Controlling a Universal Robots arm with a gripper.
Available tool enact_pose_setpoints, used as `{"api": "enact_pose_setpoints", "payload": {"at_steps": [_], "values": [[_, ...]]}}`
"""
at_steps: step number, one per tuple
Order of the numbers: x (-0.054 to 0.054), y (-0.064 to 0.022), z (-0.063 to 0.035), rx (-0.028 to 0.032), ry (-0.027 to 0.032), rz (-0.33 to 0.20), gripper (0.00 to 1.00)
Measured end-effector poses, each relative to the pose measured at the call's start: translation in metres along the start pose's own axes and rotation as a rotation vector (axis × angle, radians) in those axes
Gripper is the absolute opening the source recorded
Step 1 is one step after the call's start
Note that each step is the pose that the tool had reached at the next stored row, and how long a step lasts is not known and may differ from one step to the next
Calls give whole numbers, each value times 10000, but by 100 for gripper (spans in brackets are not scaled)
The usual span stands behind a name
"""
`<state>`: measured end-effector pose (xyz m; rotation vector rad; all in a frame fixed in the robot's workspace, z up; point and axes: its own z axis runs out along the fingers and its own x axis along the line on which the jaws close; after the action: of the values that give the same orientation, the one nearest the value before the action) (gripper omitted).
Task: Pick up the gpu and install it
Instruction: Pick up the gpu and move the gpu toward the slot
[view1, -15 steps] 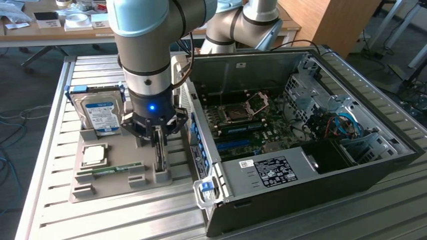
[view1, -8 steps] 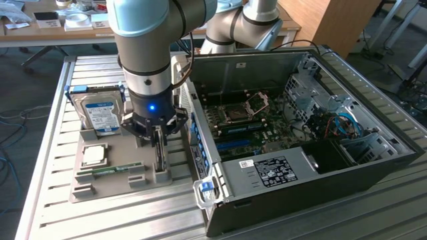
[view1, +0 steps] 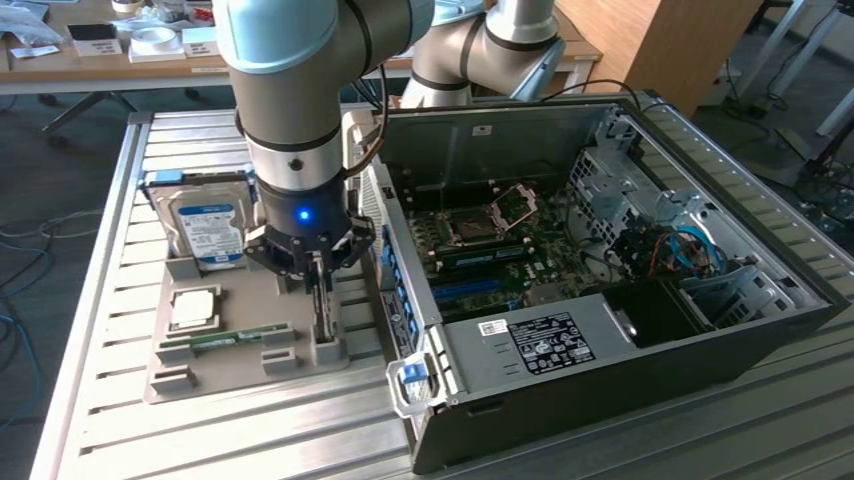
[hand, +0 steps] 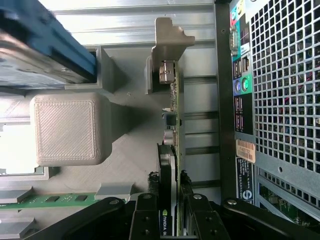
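Since the gpu (view1: 322, 315) stands on its long edge in a slotted post, at the grey tray's (view1: 180, 385) edge on the exterior view's right, its upper edge is the free place to take hold.

On the tray toward the exterior view's left: hard drive (view1: 203, 228) upright at the far corner, memory stick (view1: 220, 340) on its long edge near the front edge.

Card judged light, stiff and thin. Fragile too: bare board, small parts. Best pinched across its two flat faces, clear of the metal bracket (hand: 167, 37).

Gripper (hand: 171, 202) sits directly over the card, straddling that upper edge. It is clamped on.

Open computer case (view1: 747, 300) lies just beside the tray, toward the exterior view's right.
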<state>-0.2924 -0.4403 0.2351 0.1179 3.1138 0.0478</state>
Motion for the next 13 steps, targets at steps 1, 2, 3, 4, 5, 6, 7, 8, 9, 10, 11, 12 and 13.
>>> {"api": "enact_pose_setpoints", "payload": {"at_steps": [1,2,3,4,5,6,7,8,9,10,11,12,13], "values": [[0,0,0,0,0,0,27],[0,0,0,0,0,0,27],[0,0,0,0,0,0,27],[0,0,0,-1,-1,0,27],[0,0,0,0,0,0,27],[0,0,0,0,0,0,27],[0,0,0,0,0,0,27],[0,0,0,0,0,-1,27],[0,0,0,0,1,-23,27],[0,0,0,-1,1,-65,27],[0,0,0,-2,2,-91,27],[0,0,0,-2,3,-96,27],[0,0,0,-3,3,-96,27]]}}
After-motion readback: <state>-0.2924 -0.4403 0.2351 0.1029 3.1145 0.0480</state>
